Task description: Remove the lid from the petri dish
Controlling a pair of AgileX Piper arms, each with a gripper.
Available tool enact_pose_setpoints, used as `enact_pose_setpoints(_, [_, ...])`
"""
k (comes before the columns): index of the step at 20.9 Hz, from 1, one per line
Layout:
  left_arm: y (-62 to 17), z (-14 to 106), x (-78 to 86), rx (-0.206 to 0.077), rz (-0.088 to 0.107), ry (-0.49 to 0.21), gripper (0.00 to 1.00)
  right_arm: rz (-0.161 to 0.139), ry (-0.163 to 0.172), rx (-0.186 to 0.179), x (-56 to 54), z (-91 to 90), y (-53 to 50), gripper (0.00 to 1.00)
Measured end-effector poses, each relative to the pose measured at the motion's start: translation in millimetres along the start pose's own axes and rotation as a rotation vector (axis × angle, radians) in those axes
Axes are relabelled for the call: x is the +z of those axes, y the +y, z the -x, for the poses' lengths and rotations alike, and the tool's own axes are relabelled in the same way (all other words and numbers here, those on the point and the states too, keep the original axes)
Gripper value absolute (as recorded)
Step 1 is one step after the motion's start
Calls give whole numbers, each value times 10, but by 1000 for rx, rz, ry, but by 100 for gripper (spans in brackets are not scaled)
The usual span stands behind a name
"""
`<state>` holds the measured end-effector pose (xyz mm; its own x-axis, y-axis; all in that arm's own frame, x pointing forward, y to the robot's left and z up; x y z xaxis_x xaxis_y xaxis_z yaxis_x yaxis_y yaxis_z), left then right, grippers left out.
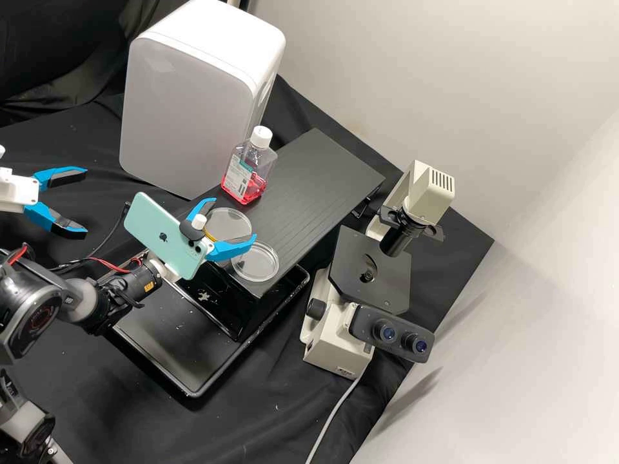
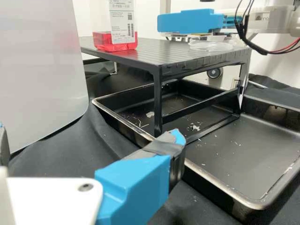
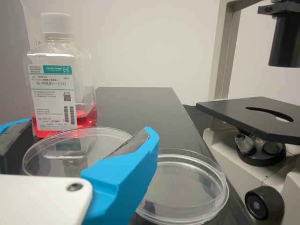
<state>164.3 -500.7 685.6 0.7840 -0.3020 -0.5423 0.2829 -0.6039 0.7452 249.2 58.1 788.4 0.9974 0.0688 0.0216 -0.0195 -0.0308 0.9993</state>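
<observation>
A clear petri dish lid (image 1: 227, 224) (image 3: 77, 151) hangs just above the black slatted platform (image 1: 322, 187), with my right gripper (image 1: 232, 220) (image 3: 84, 136) shut on its rim from both sides. The open dish base (image 1: 255, 262) (image 3: 183, 185) rests on the platform's near corner, right beside the lid and a little lower. My left gripper (image 1: 68, 200) stands open with nothing in it at the far left, well away from the platform; one of its fingers (image 2: 157, 161) shows low in front of the tray. In the left wrist view the right gripper (image 2: 190, 21) hovers by the dish base (image 2: 211, 44).
A bottle of red liquid (image 1: 247, 167) (image 3: 58, 79) stands on the platform's back part, against a white box-shaped device (image 1: 193, 90). The platform stands in a black tray (image 1: 187, 341) (image 2: 243, 159). A microscope (image 1: 380, 270) sits to the right. A mint-green phone (image 1: 164, 235) is mounted on the right wrist.
</observation>
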Motion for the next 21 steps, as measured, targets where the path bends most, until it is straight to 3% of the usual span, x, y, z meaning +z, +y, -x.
enact_pose_setpoints(3, [0, 0, 0, 0, 0, 0, 100, 1, -3, -3, 7, -3, -8, 0])
enact_pose_setpoints(4, [0, 0, 0, 0, 0, 0, 100, 1, -3, -3, 7, -3, -8, 100])
enact_pose_setpoints(21, [0, 0, -2, 0, 1, 2, 100, 2, -7, -7, 17, -6, -19, 100])
